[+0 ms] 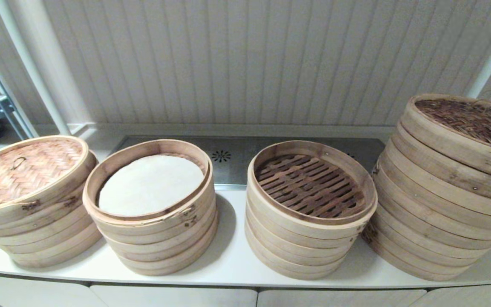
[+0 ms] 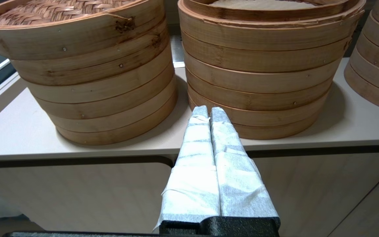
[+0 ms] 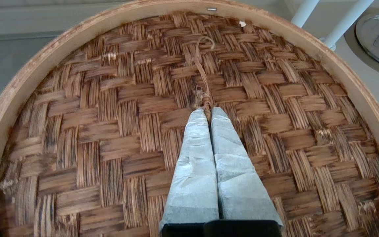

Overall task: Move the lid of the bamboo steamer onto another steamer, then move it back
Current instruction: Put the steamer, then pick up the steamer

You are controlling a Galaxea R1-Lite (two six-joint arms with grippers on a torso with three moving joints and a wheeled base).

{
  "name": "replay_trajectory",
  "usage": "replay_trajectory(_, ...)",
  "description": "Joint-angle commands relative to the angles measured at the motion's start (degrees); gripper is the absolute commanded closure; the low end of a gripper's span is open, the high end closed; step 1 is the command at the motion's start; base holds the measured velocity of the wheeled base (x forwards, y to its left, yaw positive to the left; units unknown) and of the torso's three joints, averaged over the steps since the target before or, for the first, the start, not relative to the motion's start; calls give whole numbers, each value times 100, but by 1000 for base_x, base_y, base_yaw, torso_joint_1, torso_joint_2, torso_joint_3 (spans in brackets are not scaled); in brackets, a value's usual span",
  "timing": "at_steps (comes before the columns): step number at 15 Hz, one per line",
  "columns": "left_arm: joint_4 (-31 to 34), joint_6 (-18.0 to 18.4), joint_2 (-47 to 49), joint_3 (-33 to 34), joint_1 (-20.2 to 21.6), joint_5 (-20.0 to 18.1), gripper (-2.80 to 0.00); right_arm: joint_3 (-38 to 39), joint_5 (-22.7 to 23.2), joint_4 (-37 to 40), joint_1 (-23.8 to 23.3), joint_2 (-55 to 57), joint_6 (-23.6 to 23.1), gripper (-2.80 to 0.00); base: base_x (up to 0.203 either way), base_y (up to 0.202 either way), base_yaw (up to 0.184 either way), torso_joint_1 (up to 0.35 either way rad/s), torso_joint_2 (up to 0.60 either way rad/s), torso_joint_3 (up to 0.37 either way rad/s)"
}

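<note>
The right claw [image 3: 207,112] pinches the cord loop [image 3: 202,82] atop the woven lid [image 3: 110,131] of the tallest steamer stack [image 1: 441,204]. The left claw [image 2: 208,112] hangs closed and empty beside the worktop [image 2: 18,131].

Four steamer stacks stand in a row along the counter [image 1: 228,264]; lids [image 1: 19,170] top both end stacks [image 1: 463,123].
</note>
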Motion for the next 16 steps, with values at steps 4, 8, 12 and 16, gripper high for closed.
replay_trajectory(4,-3,3,9,167,0,0,0,168,22,6,34,-193,-280,-280,0,0,0,0,0,0)
replay_trajectory(8,6,198,9,167,0,-26,0,33,16,6,30,-439,-253,-280,0,0,0,0,0,0)
replay_trajectory(12,-21,117,9,167,0,-43,0,183,210,34,34,-1489,-83,0,0,0,0,0,0,0)
replay_trajectory(16,-21,64,9,167,0,-35,0,811,911,307,48,-3009,201,0,0,0,0,0,0,0)
